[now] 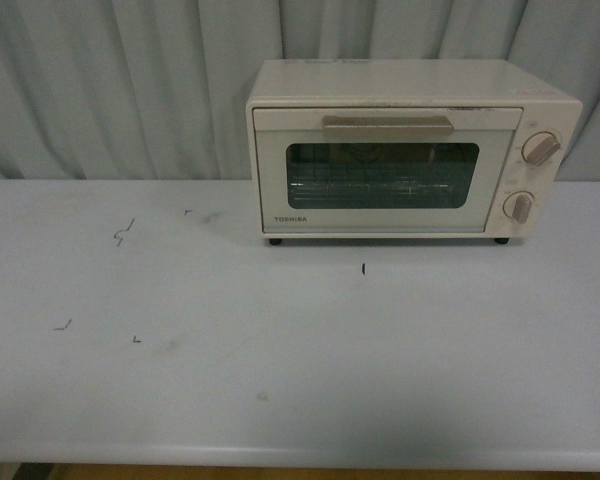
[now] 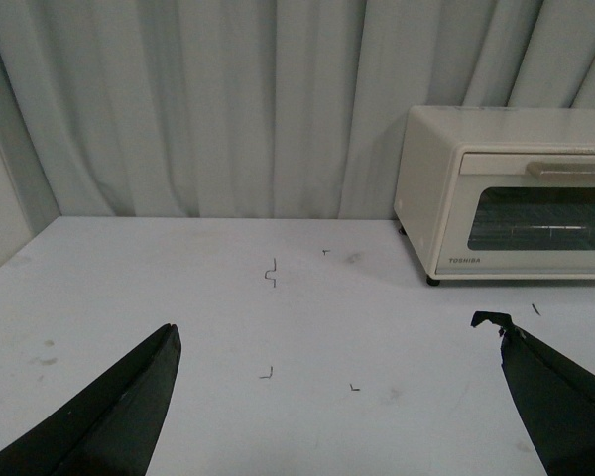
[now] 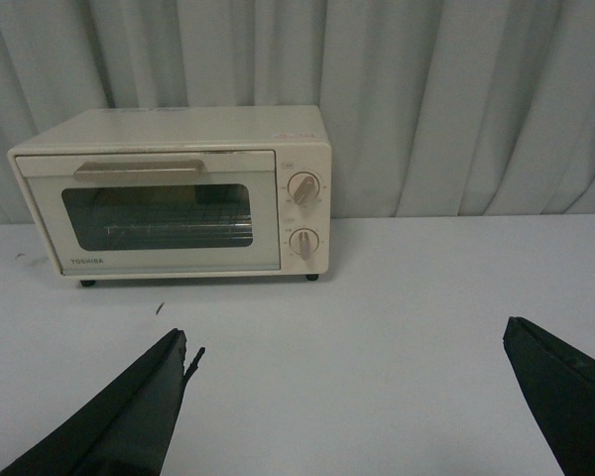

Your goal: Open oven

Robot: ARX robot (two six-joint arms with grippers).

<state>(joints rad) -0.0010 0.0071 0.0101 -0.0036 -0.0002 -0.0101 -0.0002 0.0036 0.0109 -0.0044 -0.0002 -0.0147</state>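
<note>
A cream TOSHIBA oven [image 1: 410,150] is seen standing on the far right part of a pale grey table [image 1: 280,360], its back close to a pleated grey curtain [image 1: 130,80]. Its door [image 1: 380,172] is shut flush with the body. The beige bar handle [image 1: 387,126] lies across the top of the door, and a wire rack [image 1: 380,178] can be made out through the glass window. Two beige round knobs [image 1: 540,148] are set one above the other on the panel to the right of the door. A few small dark marks [image 1: 123,233] are scattered over the tabletop to the left of and nearer than the oven. In the left wrist view the left gripper [image 2: 329,327] is held over the table with its jaws spread wide and nothing between them, well apart from the oven. In the right wrist view the right gripper [image 3: 345,332] is likewise spread wide and holds nothing, with the oven further off and to its left.
</note>
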